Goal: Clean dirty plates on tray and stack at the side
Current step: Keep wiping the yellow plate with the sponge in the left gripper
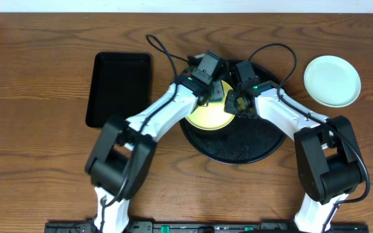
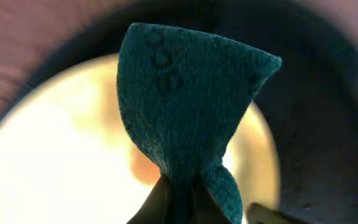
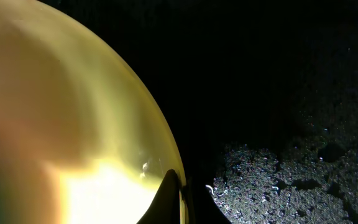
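A lab-like robot workstation: two white-and-black arms [image 1: 154,120] mounted at a wood-grain table [image 1: 31,168].

Nothing can be read as text, number or brand in any view. The closest thing is on the cloth [image 2: 185,106] in the left wrist view. A few faint looped shapes [image 2: 160,59] are pressed into its weave, one under another near its upper left edge, too blurred to tell as letters or digits. In the overhead view, just right of centre, a small green light [image 1: 254,86] glows on the right arm [image 1: 283,110].
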Controlling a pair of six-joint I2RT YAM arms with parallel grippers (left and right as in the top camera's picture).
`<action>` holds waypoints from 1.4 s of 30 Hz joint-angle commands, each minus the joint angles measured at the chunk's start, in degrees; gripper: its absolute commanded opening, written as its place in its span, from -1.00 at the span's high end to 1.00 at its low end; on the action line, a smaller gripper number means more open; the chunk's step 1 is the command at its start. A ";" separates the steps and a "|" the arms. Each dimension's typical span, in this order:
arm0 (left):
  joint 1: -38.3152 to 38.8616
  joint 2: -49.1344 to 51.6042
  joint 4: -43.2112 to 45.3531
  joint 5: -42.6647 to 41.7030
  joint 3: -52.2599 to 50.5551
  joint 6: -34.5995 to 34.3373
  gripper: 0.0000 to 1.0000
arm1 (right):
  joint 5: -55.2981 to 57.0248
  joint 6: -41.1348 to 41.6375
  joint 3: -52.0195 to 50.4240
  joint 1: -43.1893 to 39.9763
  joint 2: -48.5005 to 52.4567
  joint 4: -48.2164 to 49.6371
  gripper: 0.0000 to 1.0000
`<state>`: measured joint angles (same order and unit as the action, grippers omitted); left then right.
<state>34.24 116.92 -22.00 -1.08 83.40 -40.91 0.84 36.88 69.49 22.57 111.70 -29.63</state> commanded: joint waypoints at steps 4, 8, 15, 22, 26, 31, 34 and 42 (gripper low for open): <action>-0.37 4.17 -1.38 1.22 0.83 -1.40 0.85 | 0.63 0.81 -1.79 1.11 1.60 -0.37 0.97; -0.42 4.17 -4.57 8.74 0.85 -1.36 0.85 | 0.63 0.81 -1.79 1.11 1.60 -0.35 0.98; -0.42 4.15 -11.34 25.35 0.85 0.81 0.86 | 0.66 0.81 -1.79 1.11 1.60 -0.35 0.97; -0.42 3.52 -15.54 32.30 0.85 0.79 0.85 | 0.66 0.81 -1.79 1.11 1.60 -0.28 0.97; -0.42 1.20 -15.52 33.31 0.85 0.79 0.85 | 0.66 0.79 -1.79 1.11 1.60 -0.33 0.97; -0.39 -4.52 -15.13 33.27 0.85 0.74 0.85 | 0.66 0.81 -1.79 1.11 1.60 -0.28 0.97; -0.35 -7.82 -14.03 31.43 0.85 0.72 0.85 | 0.66 0.81 -1.79 1.11 1.60 -0.07 0.97; -0.13 -7.43 -5.57 5.55 0.83 -1.29 0.85 | 0.63 0.83 -1.79 1.11 1.60 0.09 0.97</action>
<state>33.87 107.79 -28.80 16.12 84.58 -40.66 -0.19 36.97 69.32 23.03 111.70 -28.73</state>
